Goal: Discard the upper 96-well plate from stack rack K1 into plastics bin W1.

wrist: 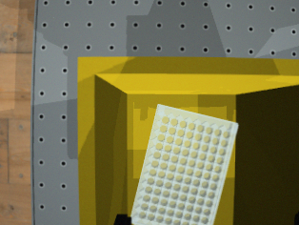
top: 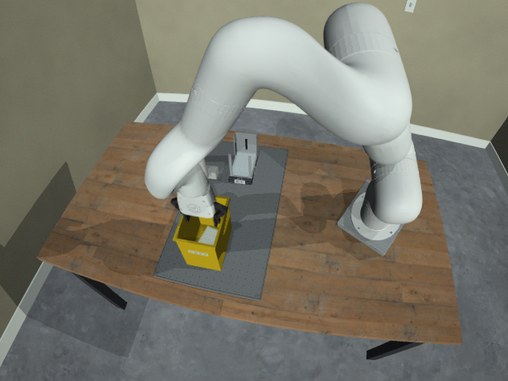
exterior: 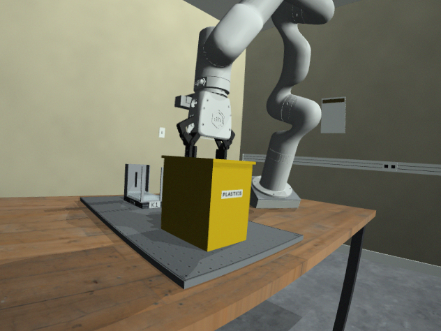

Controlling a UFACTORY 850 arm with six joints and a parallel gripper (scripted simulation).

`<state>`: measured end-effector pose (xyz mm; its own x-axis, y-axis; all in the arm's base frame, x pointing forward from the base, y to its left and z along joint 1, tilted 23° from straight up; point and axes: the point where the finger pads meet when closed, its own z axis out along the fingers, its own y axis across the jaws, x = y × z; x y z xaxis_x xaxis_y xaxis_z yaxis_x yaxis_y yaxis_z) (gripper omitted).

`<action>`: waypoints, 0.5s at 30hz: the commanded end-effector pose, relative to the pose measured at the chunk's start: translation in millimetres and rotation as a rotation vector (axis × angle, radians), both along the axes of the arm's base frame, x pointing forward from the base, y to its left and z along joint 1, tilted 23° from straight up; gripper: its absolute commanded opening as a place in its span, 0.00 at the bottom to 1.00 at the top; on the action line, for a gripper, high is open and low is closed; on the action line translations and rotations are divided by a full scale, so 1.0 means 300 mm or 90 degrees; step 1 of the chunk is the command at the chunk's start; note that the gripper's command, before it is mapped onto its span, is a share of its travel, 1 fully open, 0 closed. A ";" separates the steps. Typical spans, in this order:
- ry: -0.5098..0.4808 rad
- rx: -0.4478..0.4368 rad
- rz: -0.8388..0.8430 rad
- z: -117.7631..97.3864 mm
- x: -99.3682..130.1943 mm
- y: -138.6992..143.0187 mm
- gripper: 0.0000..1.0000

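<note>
The yellow plastics bin W1 [top: 199, 255] [exterior: 199, 202] [wrist: 87, 143] stands upright on the grey perforated mat [top: 254, 246] [exterior: 171, 256] [wrist: 57, 95]. A white 96-well plate [top: 208, 236] [wrist: 186, 172] lies tilted and skewed inside the bin, below its rim and apart from the fingers. My gripper [top: 201, 219] [exterior: 206, 152] is open, its fingertips just at the bin's top opening. The stack rack K1 [top: 244, 143] [exterior: 137, 178] stands at the back of the mat with one plate [top: 241, 164] in its lower level.
A small white block [top: 213, 172] sits left of the rack. The arm's base [top: 371, 229] [exterior: 274, 199] is bolted to the wooden table to the right of the mat. The arm arches over the rack and mat.
</note>
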<state>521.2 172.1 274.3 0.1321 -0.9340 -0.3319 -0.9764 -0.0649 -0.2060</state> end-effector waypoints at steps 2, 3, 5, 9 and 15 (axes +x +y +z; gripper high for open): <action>-0.001 0.000 0.000 0.003 0.002 0.000 1.00; -0.001 0.000 0.000 0.003 0.002 0.000 1.00; -0.001 0.000 0.000 0.003 0.002 0.000 1.00; -0.001 0.000 0.000 0.003 0.002 0.000 1.00; -0.001 0.000 0.000 0.011 0.001 -0.003 1.00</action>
<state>521.1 172.1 274.3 0.1320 -0.9340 -0.3319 -0.9764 -0.0649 -0.2058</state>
